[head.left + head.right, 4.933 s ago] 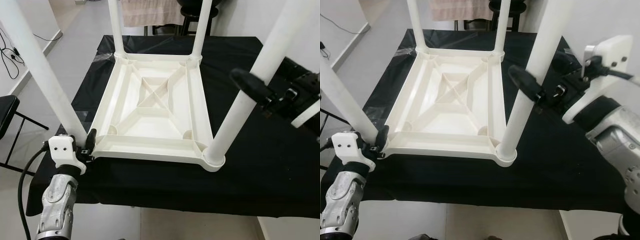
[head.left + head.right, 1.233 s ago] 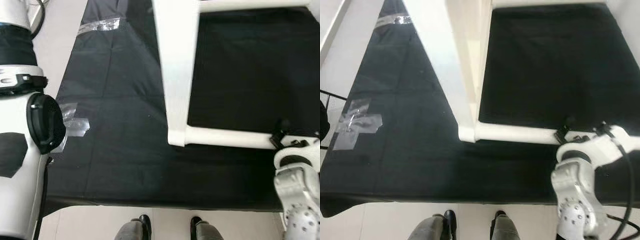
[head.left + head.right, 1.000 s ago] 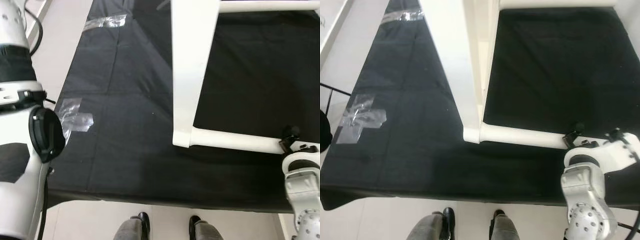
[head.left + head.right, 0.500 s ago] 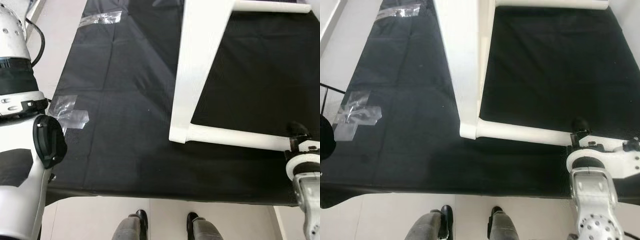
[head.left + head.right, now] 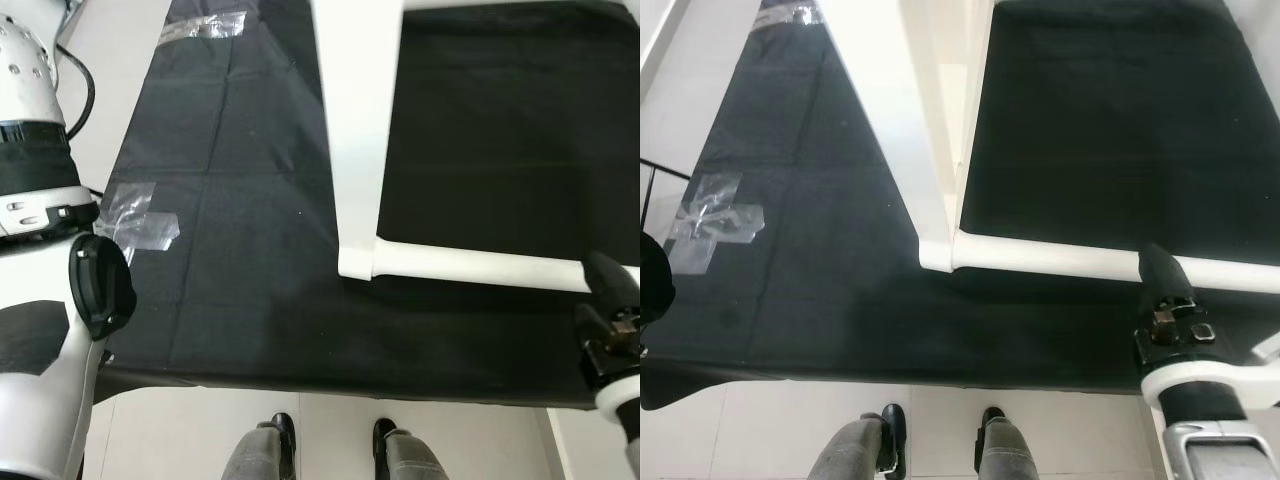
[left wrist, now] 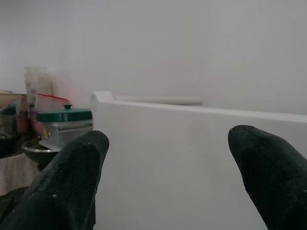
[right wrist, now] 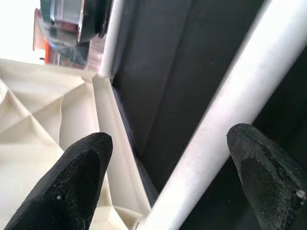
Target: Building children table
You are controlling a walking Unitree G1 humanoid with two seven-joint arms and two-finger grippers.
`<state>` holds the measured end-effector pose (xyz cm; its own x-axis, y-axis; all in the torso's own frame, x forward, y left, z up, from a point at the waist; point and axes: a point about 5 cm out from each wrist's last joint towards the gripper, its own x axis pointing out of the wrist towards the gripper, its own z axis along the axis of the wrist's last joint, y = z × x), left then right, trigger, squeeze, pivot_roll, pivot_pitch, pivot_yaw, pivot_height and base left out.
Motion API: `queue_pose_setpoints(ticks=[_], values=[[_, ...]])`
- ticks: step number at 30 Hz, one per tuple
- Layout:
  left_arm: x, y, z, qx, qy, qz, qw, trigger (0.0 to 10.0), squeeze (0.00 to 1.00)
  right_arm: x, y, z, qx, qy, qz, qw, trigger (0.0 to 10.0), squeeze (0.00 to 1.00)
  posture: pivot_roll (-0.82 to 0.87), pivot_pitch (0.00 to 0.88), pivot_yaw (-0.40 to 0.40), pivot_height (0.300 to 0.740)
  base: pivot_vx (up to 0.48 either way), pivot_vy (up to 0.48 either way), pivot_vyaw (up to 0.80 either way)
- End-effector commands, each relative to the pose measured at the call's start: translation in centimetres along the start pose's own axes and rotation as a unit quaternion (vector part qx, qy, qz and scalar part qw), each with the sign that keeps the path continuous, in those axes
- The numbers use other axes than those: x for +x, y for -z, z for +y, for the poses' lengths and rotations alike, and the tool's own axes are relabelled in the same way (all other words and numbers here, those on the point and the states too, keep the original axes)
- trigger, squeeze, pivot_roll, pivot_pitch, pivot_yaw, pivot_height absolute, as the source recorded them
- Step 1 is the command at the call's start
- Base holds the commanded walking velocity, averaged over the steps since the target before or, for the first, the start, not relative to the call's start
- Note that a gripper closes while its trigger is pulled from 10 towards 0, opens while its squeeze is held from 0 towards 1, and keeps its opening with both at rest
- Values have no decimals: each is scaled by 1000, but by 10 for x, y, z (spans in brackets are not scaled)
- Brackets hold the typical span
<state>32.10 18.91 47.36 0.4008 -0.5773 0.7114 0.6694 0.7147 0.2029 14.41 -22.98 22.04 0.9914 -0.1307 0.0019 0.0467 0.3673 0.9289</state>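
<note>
Right gripper (image 7: 168,158): fingers spread wide either side of the table leg (image 5: 1060,258); not clamped
Left gripper (image 6: 168,158): spread open before the white tabletop (image 5: 355,110)
Table: tipped on its side on the black cloth (image 5: 250,200)

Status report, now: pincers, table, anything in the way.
Right pincer open, by the table leg lying on the black cloth. Left pincer open against the white table top, which stands on edge. Tape on the cloth, off to the side.

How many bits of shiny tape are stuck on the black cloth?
2. One crumpled tape piece lies near the black cloth's left edge; another tape piece sits farther back on that side. The white table may hide more.
</note>
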Motion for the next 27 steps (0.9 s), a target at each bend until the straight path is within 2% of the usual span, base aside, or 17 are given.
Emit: queue_pose_setpoints(ticks=[1, 4, 6, 8, 9, 10, 11, 12, 13, 14, 16, 19, 20, 23, 26, 27], values=[[-3, 0, -3, -1, 4, -8, 1000, 10000, 0, -3, 0, -7, -18, 29, 6, 999, 10000, 0, -164, 306, 17, 740, 0, 0, 0], [-4, 3, -4, -5, 0, -11, 1000, 10000, 0, -1, -3, -14, -38, 58, 2, 998, 10000, 0, -165, 300, 10, 740, 0, 0, 0], [-5, 4, -4, -6, -3, -11, 1000, 10000, 0, 5, -1, -7, -60, 24, 16, 998, 10000, 0, -164, 301, 11, 740, 0, 0, 0], [-5, 4, -4, -6, -3, -11, 1000, 10000, 0, 5, -1, -7, -60, 24, 16, 998, 10000, 0, -164, 301, 11, 740, 0, 0, 0], [-5, 5, -4, -9, -8, -10, 1000, 10000, 0, 10, 4, 0, -93, -6, 32, 995, 10000, 0, -161, 299, 16, 740, 0, 0, 0], [-5, 5, -4, -9, -8, -10, 1000, 10000, 0, 10, 4, 0, -93, -6, 32, 995, 10000, 0, -161, 299, 16, 740, 0, 0, 0], [-9, 10, -3, -14, -19, -5, 1000, 10000, 0, 21, 13, 11, -164, -46, 58, 984, 10000, 0, -157, 298, 19, 740, 0, 0, 0], [-12, 13, -3, -17, -26, -1, 1000, 10000, 0, 28, 19, 18, -213, -71, 73, 972, 10000, 0, -153, 297, 20, 740, 0, 0, 0], [-18, 20, -5, -21, -38, 7, 999, 10000, 0, 39, 22, 26, -252, -95, 67, 961, 10000, 0, -141, 291, 25, 740, 0, 0, 0], [-24, 27, -7, -23, -47, 16, 998, 10000, 0, 48, 22, 32, -262, -109, 55, 957, 10000, 0, -141, 291, 25, 740, 0, 0, 0], [-45, 50, -16, -21, -76, 46, 996, 10000, 0, 69, 23, 43, -288, -140, 28, 947, 10000, 0, -112, 279, 35, 740, 0, 0, 0], [-52, 56, -19, -21, -86, 55, 994, 10000, 0, 74, 24, 45, -296, -148, 24, 943, 10000, 0, -112, 279, 35, 740, 0, 0, 0], [-64, 66, -24, -22, -106, 72, 992, 10000, 0, 81, 26, 49, -298, -162, 22, 940, 10000, 0, -86, 270, 40, 740, 0, 0, 0], [-120, 87, -39, -32, -200, 124, 971, 10000, 0, 101, 43, 58, -312, -203, 39, 927, 10000, 0, -37, 253, 27, 740, 0, 0, 0], [-128, 89, -42, -32, -214, 133, 967, 10000, 0, 104, 46, 58, -316, -208, 43, 925, 10000, 0, -26, 251, 26, 740, 0, 0, 0], [-142, 93, -47, -34, -232, 146, 961, 10000, 0, 110, 50, 57, -320, -208, 45, 923, 10000, 0, 3, 236, 22, 740, 0, 0, 0]])
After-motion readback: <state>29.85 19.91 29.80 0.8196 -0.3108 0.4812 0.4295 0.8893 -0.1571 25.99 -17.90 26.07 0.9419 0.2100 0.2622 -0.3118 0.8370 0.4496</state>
